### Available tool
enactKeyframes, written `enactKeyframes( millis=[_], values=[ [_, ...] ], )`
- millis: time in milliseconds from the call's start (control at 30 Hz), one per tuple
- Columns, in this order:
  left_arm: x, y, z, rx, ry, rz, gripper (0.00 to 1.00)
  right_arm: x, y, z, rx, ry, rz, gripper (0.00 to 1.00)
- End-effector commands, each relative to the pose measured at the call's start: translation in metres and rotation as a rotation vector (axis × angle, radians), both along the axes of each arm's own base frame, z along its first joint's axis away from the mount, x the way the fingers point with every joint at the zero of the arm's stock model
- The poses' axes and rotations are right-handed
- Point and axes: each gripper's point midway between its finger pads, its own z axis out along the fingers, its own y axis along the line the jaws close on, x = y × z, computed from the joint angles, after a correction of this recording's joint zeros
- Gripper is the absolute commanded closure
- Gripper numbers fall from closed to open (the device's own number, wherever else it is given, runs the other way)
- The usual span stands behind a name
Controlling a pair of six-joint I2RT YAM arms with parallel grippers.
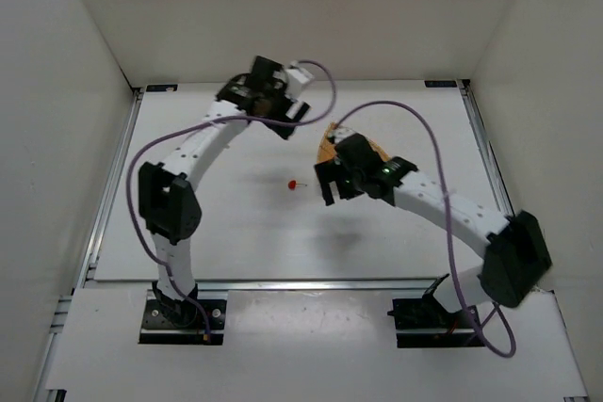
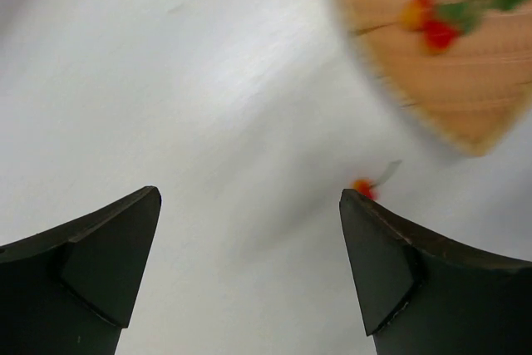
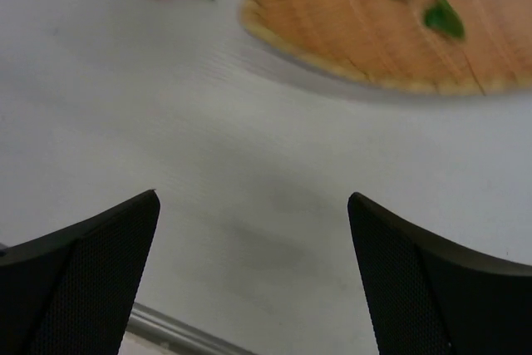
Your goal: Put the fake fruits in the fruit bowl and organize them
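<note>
Hidden: the shallow tan-orange woven bowl with a paler rim [image 1: 328,141] sat mostly under the right arm [image 1: 443,204] in the overhead view, with only its left part and a strip of its far-right edge showing. Both wrist views cut it off at their top edge.
Blurred: the left wrist view smeared the bowl and the small red and orange berries with green leaves [image 2: 434,24] lying inside it, so their number could not be told.
Loose piece: one tiny red berry on a thin stem [image 1: 294,183] lay on the white table [image 1: 217,223] near its middle, beside the bowl but apart from it.
Left gripper [image 2: 249,243]: hung above the table near its far edge, left of the bowl, elbow bent, fingers wide apart with nothing between them.
Right gripper [image 3: 253,247]: hung over the table just on the bowl's near side, with the arm arched in from the near-right corner and the fingers apart and empty.
</note>
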Motion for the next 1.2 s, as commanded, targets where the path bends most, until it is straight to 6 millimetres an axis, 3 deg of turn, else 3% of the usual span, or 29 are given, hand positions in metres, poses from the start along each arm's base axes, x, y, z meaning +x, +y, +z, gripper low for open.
enactKeyframes(
  millis=[0, 33, 67, 133, 167, 200, 233, 267, 300, 367, 400, 500, 667, 833, 1167],
  values=[
    [0.009, 0.094, 0.030, -0.020, -0.035, 0.209, 0.00, 0.017, 0.066, 0.009, -0.051, -0.051, 0.236, 0.04],
    [0.009, 0.123, 0.036, -0.032, -0.039, 0.262, 0.00, 0.023, 0.075, 0.007, -0.065, -0.057, 0.236, 0.04],
    [-0.003, 0.139, 0.020, -0.011, 0.025, 0.285, 0.00, 0.030, 0.084, 0.003, -0.081, -0.059, 0.235, 0.04],
    [-0.015, 0.176, 0.009, 0.016, 0.073, 0.351, 0.00, 0.047, 0.111, -0.007, -0.095, -0.054, 0.254, 0.05],
    [-0.021, 0.185, 0.005, 0.015, 0.098, 0.366, 0.00, 0.053, 0.115, -0.011, -0.110, -0.049, 0.249, 0.05],
    [-0.027, 0.196, 0.000, 0.014, 0.124, 0.401, 0.00, 0.060, 0.123, -0.030, -0.133, -0.023, 0.251, 0.05],
    [-0.033, 0.205, -0.004, 0.004, 0.150, 0.424, 0.00, 0.072, 0.135, -0.017, -0.115, -0.054, 0.243, 0.05],
    [-0.043, 0.219, -0.010, -0.024, 0.179, 0.458, 0.00, 0.077, 0.140, -0.019, -0.116, -0.052, 0.243, 0.06],
    [-0.047, 0.224, -0.012, -0.044, 0.193, 0.477, 0.00, 0.082, 0.147, -0.034, -0.127, -0.032, 0.238, 0.06],
    [-0.057, 0.238, -0.012, -0.077, 0.204, 0.505, 0.00, 0.092, 0.157, -0.031, -0.128, -0.030, 0.221, 0.10],
    [-0.063, 0.243, -0.018, -0.074, 0.223, 0.518, 0.00, 0.098, 0.155, -0.048, -0.155, -0.001, 0.212, 0.12],
    [-0.073, 0.251, -0.026, -0.083, 0.250, 0.548, 0.00, 0.100, 0.153, -0.070, -0.184, 0.046, 0.211, 0.18],
    [-0.087, 0.254, -0.034, -0.102, 0.281, 0.565, 0.00, 0.095, 0.140, -0.096, -0.163, 0.145, 0.192, 0.31],
    [-0.090, 0.257, -0.036, -0.102, 0.285, 0.574, 0.00, 0.083, 0.142, -0.107, -0.131, 0.212, 0.238, 0.36],
    [-0.090, 0.266, -0.036, -0.081, 0.278, 0.601, 0.00, 0.089, 0.146, -0.122, -0.141, 0.220, 0.225, 0.36]
  ],
)
